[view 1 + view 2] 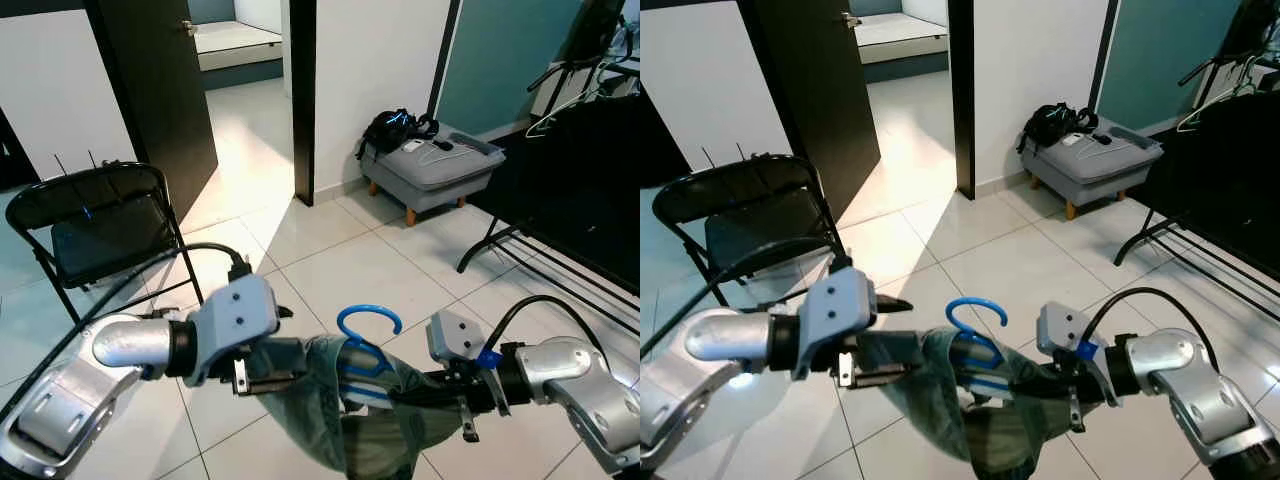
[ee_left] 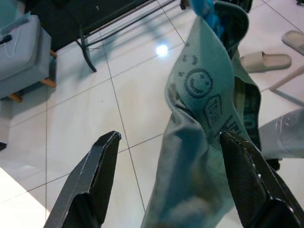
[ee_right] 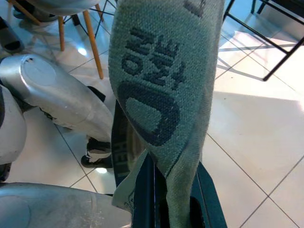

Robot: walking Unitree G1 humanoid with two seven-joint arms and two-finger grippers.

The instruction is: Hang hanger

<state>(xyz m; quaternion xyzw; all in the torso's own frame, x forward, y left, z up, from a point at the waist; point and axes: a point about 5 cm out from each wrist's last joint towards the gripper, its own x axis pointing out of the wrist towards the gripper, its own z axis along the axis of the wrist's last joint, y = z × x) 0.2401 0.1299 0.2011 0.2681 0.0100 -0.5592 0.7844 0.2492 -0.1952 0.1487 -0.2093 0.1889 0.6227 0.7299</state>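
Right claw (image 1: 400,392) clamped on the garment (image 1: 345,420) draped over the blue hanger (image 1: 365,345), held mid-air between both arms, left claw (image 2: 166,180) wide open around the cloth, probably steadying it for carrying to the rack (image 1: 560,210).

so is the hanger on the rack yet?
No. The blue hanger, with a green garment on it, is between both grippers, apart from the rack.

We count one blue hanger (image 1: 366,345), one green garment (image 1: 340,400), one folding chair (image 1: 95,225), one footstool (image 1: 435,165), and perhaps two slippers (image 2: 266,61).
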